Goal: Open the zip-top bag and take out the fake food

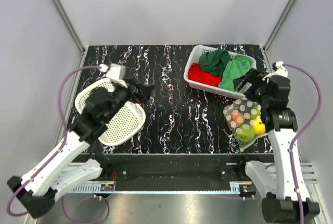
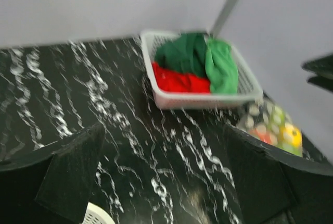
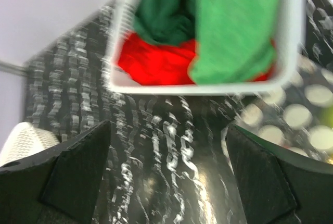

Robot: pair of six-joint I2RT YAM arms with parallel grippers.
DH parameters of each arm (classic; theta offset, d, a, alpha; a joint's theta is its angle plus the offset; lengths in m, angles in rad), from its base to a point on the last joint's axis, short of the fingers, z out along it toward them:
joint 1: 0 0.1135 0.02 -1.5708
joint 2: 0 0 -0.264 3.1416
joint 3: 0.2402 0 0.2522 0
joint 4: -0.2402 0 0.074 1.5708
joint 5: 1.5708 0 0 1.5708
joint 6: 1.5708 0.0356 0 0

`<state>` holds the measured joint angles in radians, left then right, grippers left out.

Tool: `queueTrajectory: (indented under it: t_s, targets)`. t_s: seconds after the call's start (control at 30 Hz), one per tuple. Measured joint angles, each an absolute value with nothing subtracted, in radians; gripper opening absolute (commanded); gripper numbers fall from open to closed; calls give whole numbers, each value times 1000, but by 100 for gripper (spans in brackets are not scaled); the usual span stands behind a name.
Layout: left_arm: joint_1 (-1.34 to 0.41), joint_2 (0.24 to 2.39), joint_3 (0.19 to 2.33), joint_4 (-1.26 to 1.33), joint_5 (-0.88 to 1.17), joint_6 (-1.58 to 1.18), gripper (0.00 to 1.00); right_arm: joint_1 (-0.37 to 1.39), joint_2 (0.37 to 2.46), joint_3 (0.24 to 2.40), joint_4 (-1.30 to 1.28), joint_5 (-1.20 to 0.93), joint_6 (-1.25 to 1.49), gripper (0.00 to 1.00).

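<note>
The zip-top bag, clear with white dots, lies at the right front of the table. The fake food is inside it: a green apple, a yellow fruit and an orange-pink one. My right gripper is open and empty, high above the table, at the cloth basket's front right. In the right wrist view the bag lies to the right of the fingers. My left gripper is open and empty over the table's left middle. In the left wrist view the bag lies far to the right.
A white rectangular basket with red and green cloths stands at the back right, touching the bag's far end. A white oval perforated basket sits at the front left under my left arm. Grey walls close in the table.
</note>
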<state>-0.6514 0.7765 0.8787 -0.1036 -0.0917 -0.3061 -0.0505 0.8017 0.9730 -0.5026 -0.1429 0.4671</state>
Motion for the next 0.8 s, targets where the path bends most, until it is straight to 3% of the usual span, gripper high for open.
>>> queueTrajectory:
  t_s: [0.3, 0.53, 0.8]
  targets:
    - [-1008, 1260, 927, -83, -80, -316, 99, -51, 953, 1106, -709, 64, 490, 100]
    - [-1176, 1857, 1369, -38, -49, -369, 99, -51, 949, 1218, -798, 207, 485, 100]
    - [-1206, 2153, 1611, -20, -27, -575, 99, -51, 891, 1294, -836, 265, 471, 100]
